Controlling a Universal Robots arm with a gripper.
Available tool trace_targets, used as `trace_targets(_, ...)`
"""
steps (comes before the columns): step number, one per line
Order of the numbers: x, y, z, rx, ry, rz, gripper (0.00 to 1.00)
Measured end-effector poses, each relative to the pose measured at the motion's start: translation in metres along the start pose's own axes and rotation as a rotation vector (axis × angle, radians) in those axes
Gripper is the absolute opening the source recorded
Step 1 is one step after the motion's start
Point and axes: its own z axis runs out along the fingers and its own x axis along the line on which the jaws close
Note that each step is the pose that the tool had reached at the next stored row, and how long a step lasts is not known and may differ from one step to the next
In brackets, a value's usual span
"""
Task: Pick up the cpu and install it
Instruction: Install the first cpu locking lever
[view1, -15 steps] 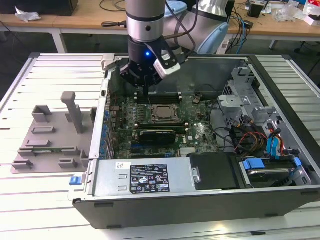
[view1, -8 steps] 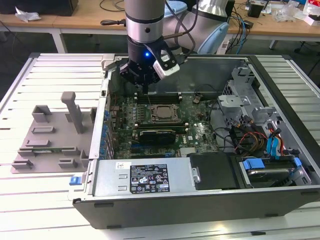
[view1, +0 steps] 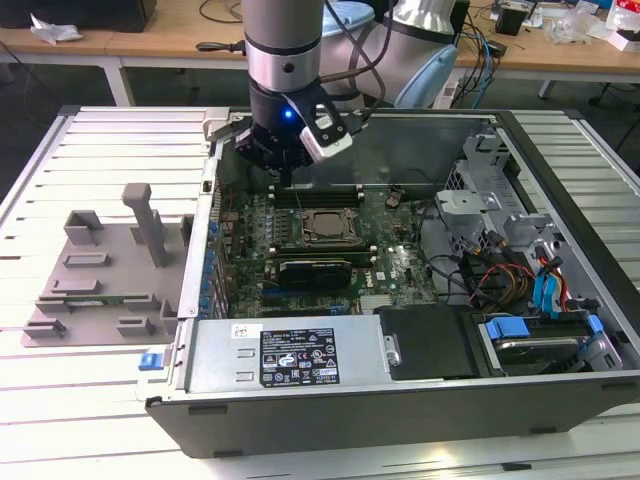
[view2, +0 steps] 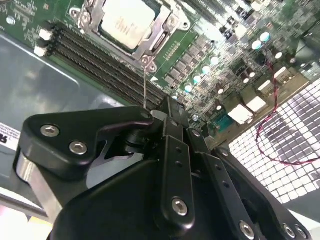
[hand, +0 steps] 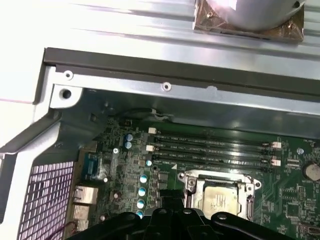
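Cpu (hand: 218, 199) in socket frame (hand: 190, 186) inside open computer case (view1: 400, 412)

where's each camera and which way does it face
exterior view: off the arm, looking down into the grey metal computer case; arm and black gripper over it.
second wrist view: on the arm, looking past the gripper at the green motherboard.
first wrist view: on the arm, facing motherboard and case wall; gripper edge shows.
both wrist views share the silver-topped square cpu in its socket.

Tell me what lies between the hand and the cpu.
In the second wrist view, the black memory slots run across the stretch between the hand and the cpu.
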Motion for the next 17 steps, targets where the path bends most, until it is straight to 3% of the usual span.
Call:
trace_targets(5,0.0034,-0.0005,0.0045,-0.0737,-0.008,0.001,0.11)
trace_targets(6,0.0037,-0.0008,0.0066,-0.0829,-0.0092,0.001,0.11)
trace_targets(11,0.0041,-0.0022,0.0144,-0.0948,-0.0102,0.001,0.11)
trace_targets(14,0.0042,-0.0028,0.018,-0.1252,-0.0136,0.001,0.11)
trace_targets(17,0.001,-0.0043,0.019,-0.1276,-0.0139,0.002,0.11)
